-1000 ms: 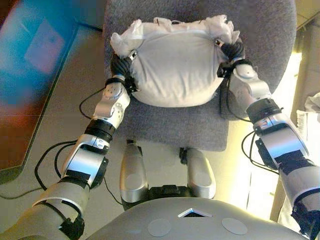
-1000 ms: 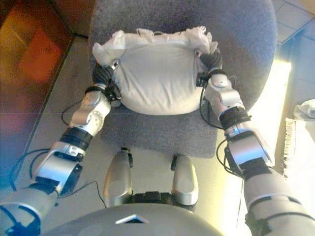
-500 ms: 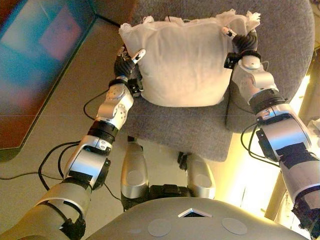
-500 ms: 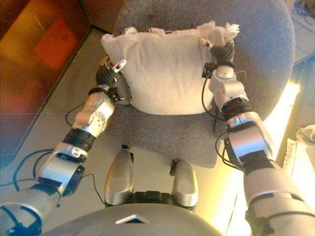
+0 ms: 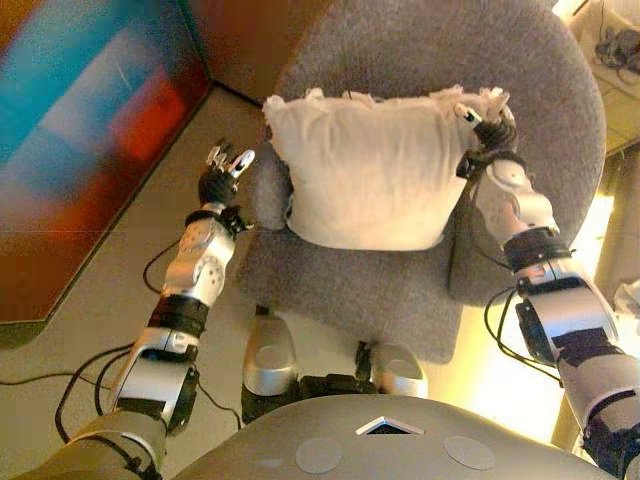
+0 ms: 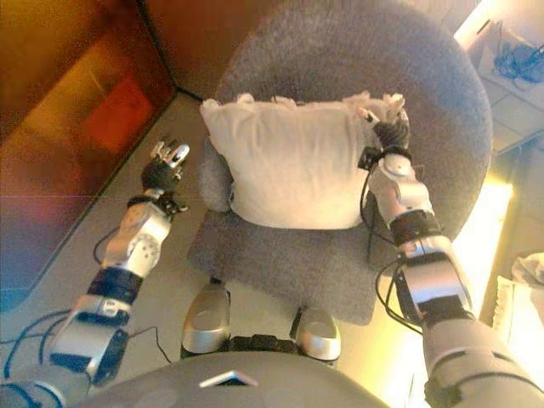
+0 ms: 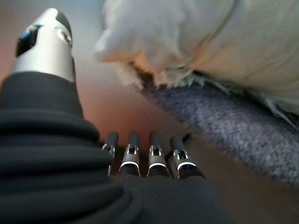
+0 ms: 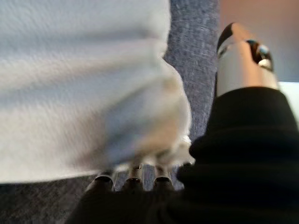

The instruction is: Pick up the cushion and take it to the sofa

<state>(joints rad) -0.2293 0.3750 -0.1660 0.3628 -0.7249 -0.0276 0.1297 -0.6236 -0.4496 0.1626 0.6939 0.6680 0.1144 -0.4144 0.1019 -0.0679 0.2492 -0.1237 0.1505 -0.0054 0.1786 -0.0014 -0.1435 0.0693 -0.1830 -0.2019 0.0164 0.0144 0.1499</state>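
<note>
The cream frilled cushion (image 5: pixel 365 170) lies on the round grey sofa seat (image 5: pixel 560 90), its top edge toward the backrest. My left hand (image 5: pixel 222 175) hangs open over the floor beside the seat's left edge, a short way clear of the cushion's left corner; its wrist view shows straight fingers (image 7: pixel 135 154) with the cushion (image 7: pixel 243 42) and the seat edge (image 7: pixel 233 121) beyond them. My right hand (image 5: pixel 490 135) rests at the cushion's upper right corner, thumb straight and apart, fingers pointing under the frill (image 8: pixel 79 79).
A dark reddish panel (image 5: pixel 90 150) stands along the left, meeting the beige floor (image 5: pixel 100 330). A pale shelf with a dark tangle (image 5: pixel 612 40) is at the upper right. Something white (image 5: pixel 628 295) lies at the right edge.
My left hand has let go of the cushion and swung out left, off the seat. The cushion now rests on the seat. The camera has shifted, showing more of the sofa.
</note>
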